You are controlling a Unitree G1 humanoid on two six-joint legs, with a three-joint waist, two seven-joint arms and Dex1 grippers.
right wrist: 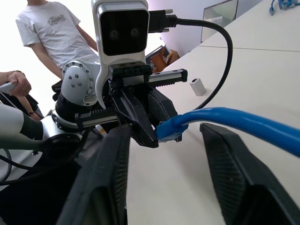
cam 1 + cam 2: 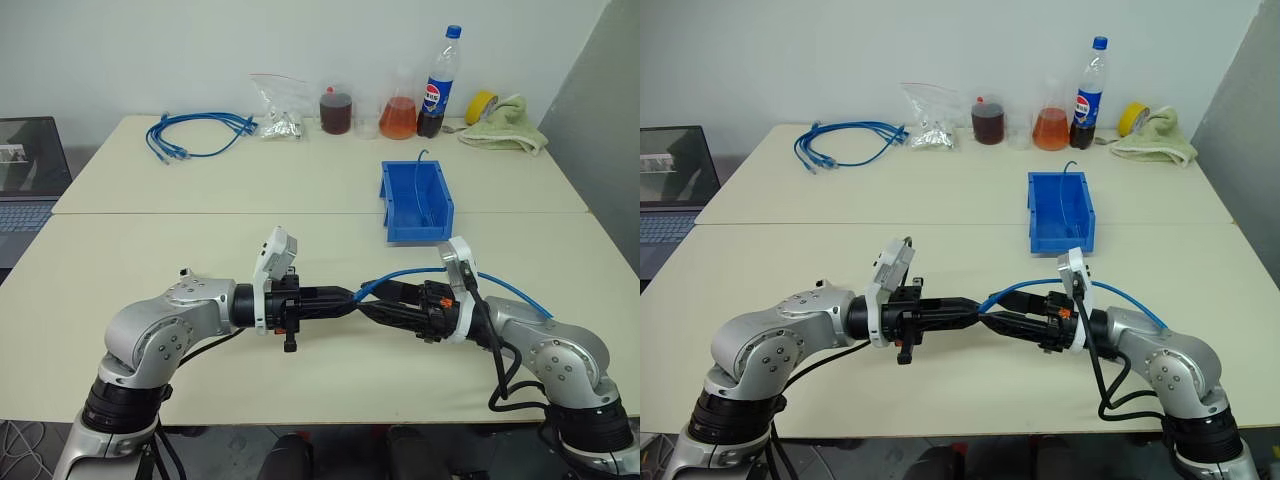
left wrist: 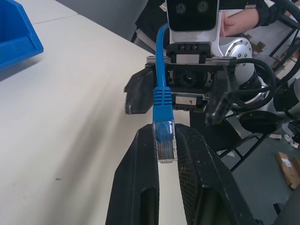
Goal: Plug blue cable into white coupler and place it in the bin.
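My left gripper (image 2: 352,298) is shut on the clear plug of the blue cable (image 2: 410,272), held level above the table's front. In the left wrist view the plug (image 3: 165,140) sits pinched between the two fingers. My right gripper (image 2: 385,305) faces it from the right, open, its fingers (image 1: 225,168) spread on either side of the cable just behind the plug without touching it. The cable arcs back over my right forearm. The white coupler (image 1: 197,86) lies on the table beyond the left gripper. The blue bin (image 2: 418,232) stands behind the grippers, right of centre.
At the back of the table are a coil of blue cables (image 2: 200,130), a clear bag (image 2: 280,115), a jar, a flask, a cola bottle (image 2: 440,85), yellow tape and a green towel (image 2: 505,125). A laptop (image 2: 30,170) is at the left. A person (image 1: 51,33) stands nearby.
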